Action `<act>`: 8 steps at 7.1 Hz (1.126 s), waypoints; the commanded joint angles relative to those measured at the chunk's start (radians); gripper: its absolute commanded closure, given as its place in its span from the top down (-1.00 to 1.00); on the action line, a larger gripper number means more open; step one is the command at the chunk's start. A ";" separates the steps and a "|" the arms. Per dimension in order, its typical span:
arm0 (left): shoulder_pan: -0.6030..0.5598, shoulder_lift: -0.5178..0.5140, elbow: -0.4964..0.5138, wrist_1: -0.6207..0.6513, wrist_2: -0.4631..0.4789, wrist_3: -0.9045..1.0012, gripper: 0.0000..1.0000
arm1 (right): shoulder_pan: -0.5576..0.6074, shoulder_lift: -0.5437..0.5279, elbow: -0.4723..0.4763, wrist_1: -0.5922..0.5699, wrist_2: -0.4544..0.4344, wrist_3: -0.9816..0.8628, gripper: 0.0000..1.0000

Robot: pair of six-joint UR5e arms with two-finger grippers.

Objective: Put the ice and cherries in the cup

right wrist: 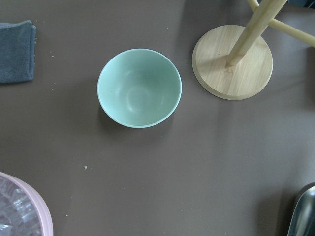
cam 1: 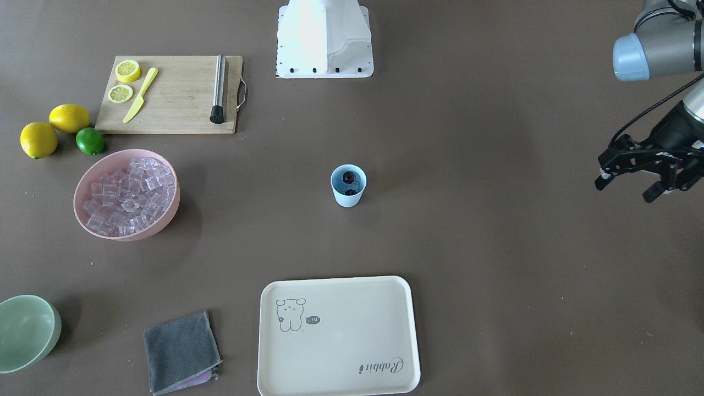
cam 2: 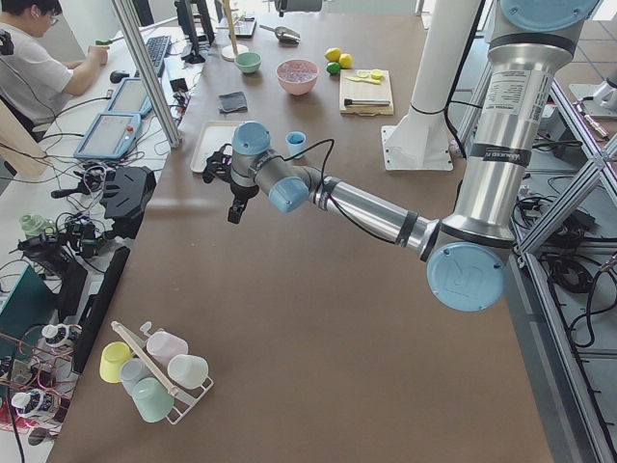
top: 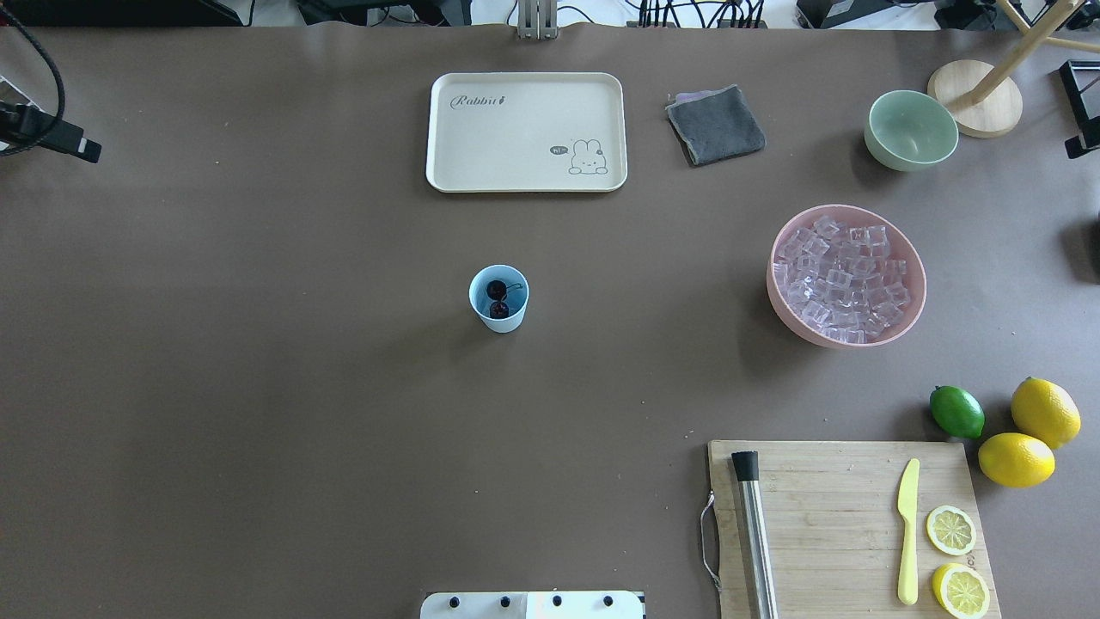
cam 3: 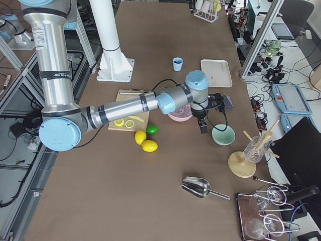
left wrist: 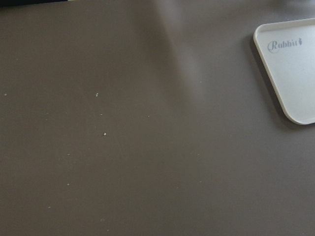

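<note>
The light-blue cup (cam 1: 348, 186) stands upright mid-table, and it also shows in the overhead view (top: 498, 298). The two dark cherries (top: 498, 292) lie inside it, stems showing. I cannot tell whether any ice is in the cup. The ice (cam 1: 129, 195) fills the wide pink bowl (top: 778, 284) as a heap of clear cubes. My left gripper (cam 1: 627, 190) hangs open and empty above bare table, far to the cup's side. My right gripper (cam 3: 203, 125) hovers between the pink bowl and the mint-green bowl. Its fingers stand apart.
A cream tray (cam 1: 385, 286), a grey cloth (cam 1: 181, 352) and the mint-green bowl (right wrist: 139, 88) lie along the far side. A cutting board (top: 825, 490) holds lemon slices, a yellow knife and a metal muddler. Two lemons and a lime (top: 956, 411) sit beside it. A wooden stand (right wrist: 232, 61) is near the mint bowl.
</note>
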 commanded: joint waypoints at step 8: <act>-0.270 0.076 0.098 0.220 -0.063 0.131 0.96 | 0.010 -0.096 0.007 0.047 -0.045 0.008 1.00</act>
